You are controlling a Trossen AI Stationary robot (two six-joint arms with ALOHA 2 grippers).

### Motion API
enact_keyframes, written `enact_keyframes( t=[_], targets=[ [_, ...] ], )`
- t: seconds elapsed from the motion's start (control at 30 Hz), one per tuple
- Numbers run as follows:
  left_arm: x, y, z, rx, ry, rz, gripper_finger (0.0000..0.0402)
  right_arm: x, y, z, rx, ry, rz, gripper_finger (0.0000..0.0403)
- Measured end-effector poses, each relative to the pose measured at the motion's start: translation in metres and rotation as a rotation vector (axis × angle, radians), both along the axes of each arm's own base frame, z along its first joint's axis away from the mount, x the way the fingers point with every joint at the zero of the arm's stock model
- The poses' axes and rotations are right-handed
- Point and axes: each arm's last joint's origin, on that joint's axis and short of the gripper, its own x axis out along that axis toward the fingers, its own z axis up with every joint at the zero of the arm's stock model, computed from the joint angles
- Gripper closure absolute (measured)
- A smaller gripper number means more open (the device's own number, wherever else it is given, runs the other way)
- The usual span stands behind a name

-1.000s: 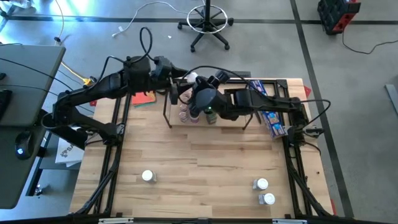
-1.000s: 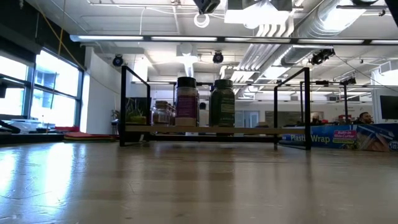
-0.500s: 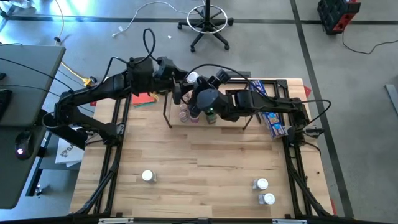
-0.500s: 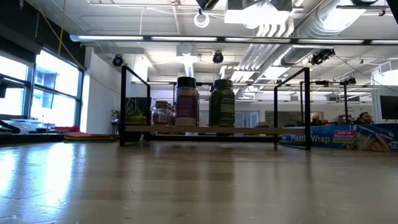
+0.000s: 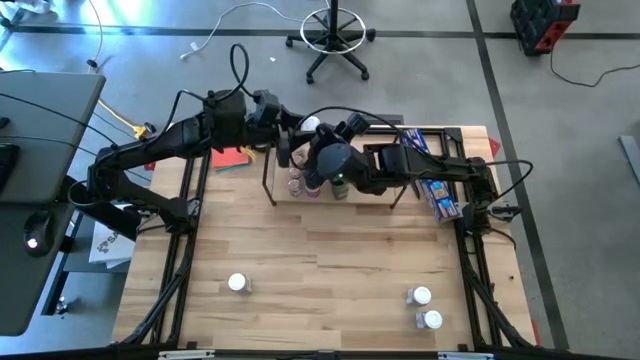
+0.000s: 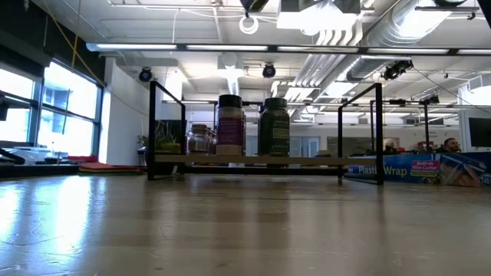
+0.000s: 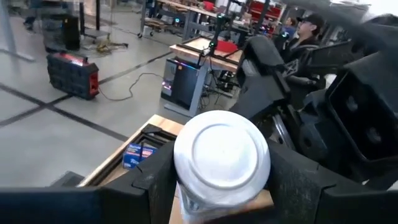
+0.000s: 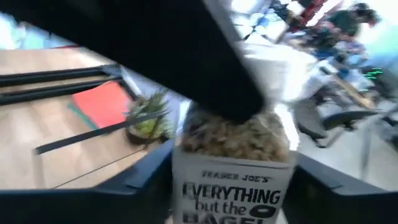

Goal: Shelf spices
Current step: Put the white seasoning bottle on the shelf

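- We see both arms reaching over the shelf at the far side of the table; the light-wood board stands on thin black legs.
- The left gripper sits above the shelf's far left part. In its wrist view, a white-lidded jar stands between the two dark fingers, which flank it closely on both sides.
- The same jar shows in the high view as a white lid between the two grippers.
- The right gripper is over the middle of the shelf. Its wrist view is filled by a clear jar of seed mix with a printed label between its fingers; we read this as a pinch on the jar, fingers spread to its width.
- A dark arm part crosses the top of that view and hides part of the jar's lid.
- From table height we note two tall jars on the board, one with a purple label and one dark green, with smaller jars to their left.
- Three white-lidded jars lie off the shelf on the near table: one at near left, two close together at near right.
- A red flat square lies beside the shelf's left end; a small green plant stands near it.
- A blue wrap packet lies at the shelf's right end.
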Motion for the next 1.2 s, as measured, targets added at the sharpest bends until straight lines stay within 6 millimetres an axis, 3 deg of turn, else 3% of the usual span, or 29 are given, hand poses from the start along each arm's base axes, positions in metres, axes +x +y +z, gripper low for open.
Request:
enact_keyframes(
  t=[0.17,0.37,0.5,0.67,0.87,1.03,1.2],
  targets=[
    [0.001,-0.002,-0.002,0.019,0.021,-0.056,0.0205,-0.01,0.003,0.001,0.098,0.018,0.067,0.0102],
    [-0.001,-0.004,-0.001,0.051,0.058,-0.117,0.0205,-0.051,0.01,0.024,0.37,-0.035,0.157,0.0087],
    [0.005,-0.002,0.004,0.064,0.045,-0.17,0.0205,-0.09,0.013,0.041,0.473,-0.082,0.102,0.0086],
    [0.052,0.007,0.0,0.094,0.081,-0.325,0.0205,-0.141,0.01,0.066,0.473,-0.221,-0.028,0.0085],
    [0.119,0.035,-0.019,0.234,0.207,-0.418,0.0205,-0.184,0.005,0.085,0.402,-0.334,-0.121,0.0084],
    [0.165,0.069,-0.059,0.318,0.308,-0.43,0.0205,-0.198,0.001,0.086,0.376,-0.325,-0.168,0.0084],
    [0.192,0.102,-0.103,0.361,0.357,-0.473,0.0205,-0.198,0.001,0.082,0.396,-0.296,-0.175,0.0084]
  ],
)
